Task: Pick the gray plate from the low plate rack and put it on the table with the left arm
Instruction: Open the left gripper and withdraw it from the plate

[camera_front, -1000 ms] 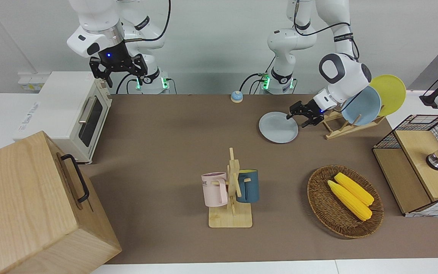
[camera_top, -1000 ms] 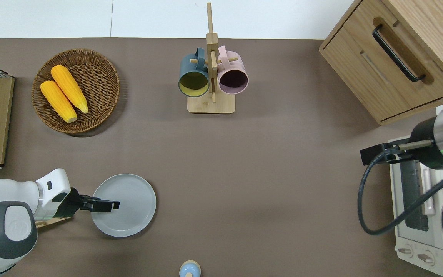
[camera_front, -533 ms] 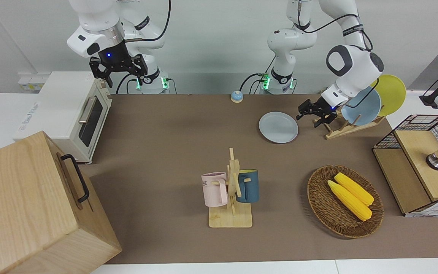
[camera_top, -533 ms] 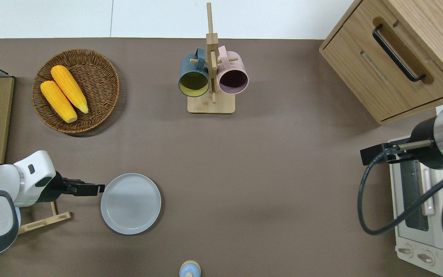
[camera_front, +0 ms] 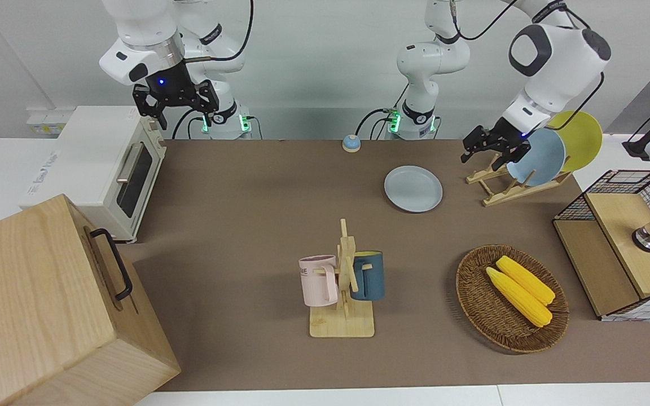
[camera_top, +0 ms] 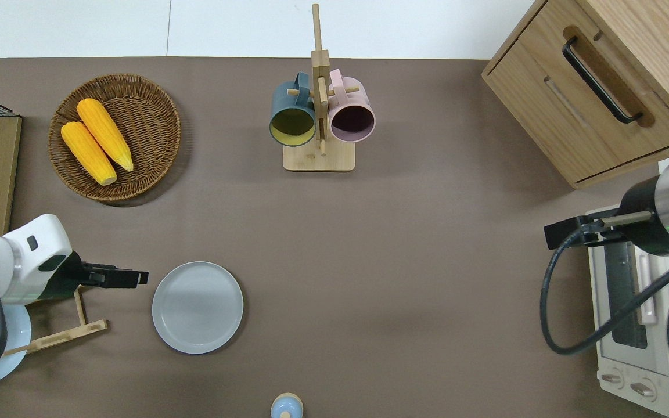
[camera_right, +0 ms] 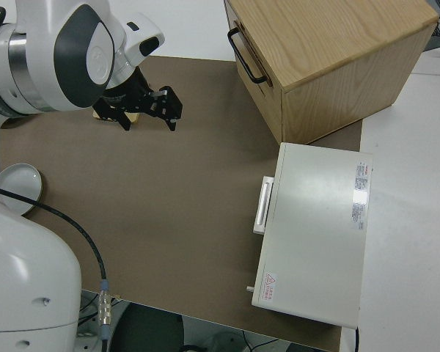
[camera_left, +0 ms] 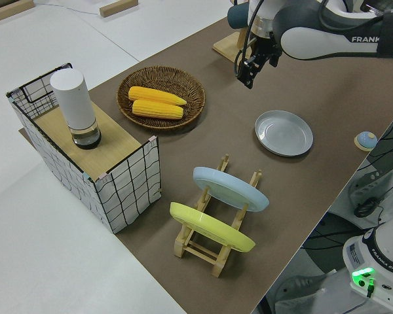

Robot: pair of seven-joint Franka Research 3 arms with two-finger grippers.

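Observation:
The gray plate lies flat on the brown table, beside the low plate rack toward the table's middle. That rack holds a sky-blue plate and a yellow plate. My left gripper hangs open and empty in the air, over the strip of table between the rack and the gray plate, clear of both. The right gripper is parked, open.
A mug tree with a pink and a blue mug stands mid-table. A wicker basket with two corn cobs and a wire-sided box sit at the left arm's end. A toaster oven, a wooden cabinet and a small blue bell are also here.
My left gripper has come off the gray plate's rim, risen and drawn back toward the rack. The plate shifted slightly as it was let go and now rests flat.

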